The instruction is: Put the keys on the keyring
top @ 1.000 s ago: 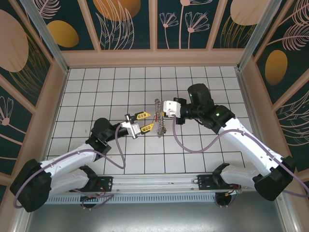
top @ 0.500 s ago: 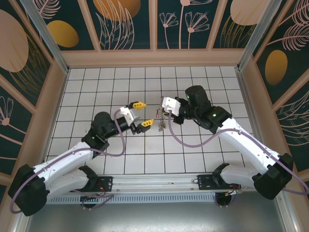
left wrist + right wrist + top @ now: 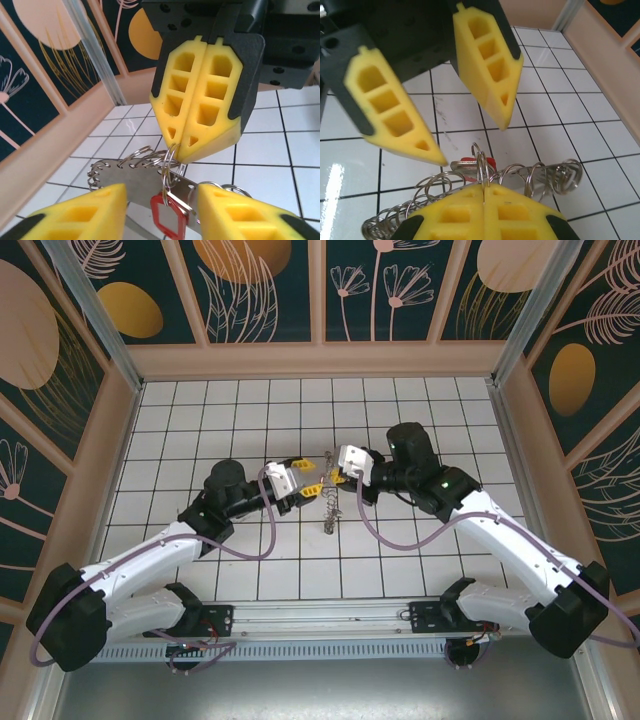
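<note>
Pressed together, the right fingers (image 3: 200, 100) pinch a loop of the keyring (image 3: 125, 175); the left fingers (image 3: 80, 215), apart, flank the red-tagged key (image 3: 167, 222) hanging directly beneath.

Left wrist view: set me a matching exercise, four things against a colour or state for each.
Things:
1. left hand
2. right hand
3. key tag
4. keyring

Colour or state:
A. silvery, fringed with wire loops
B. red
C. shut, pinching a thin ring
D. open, fingers apart

Pairs: 1-D, 2-C, 3-B, 4-A
</note>
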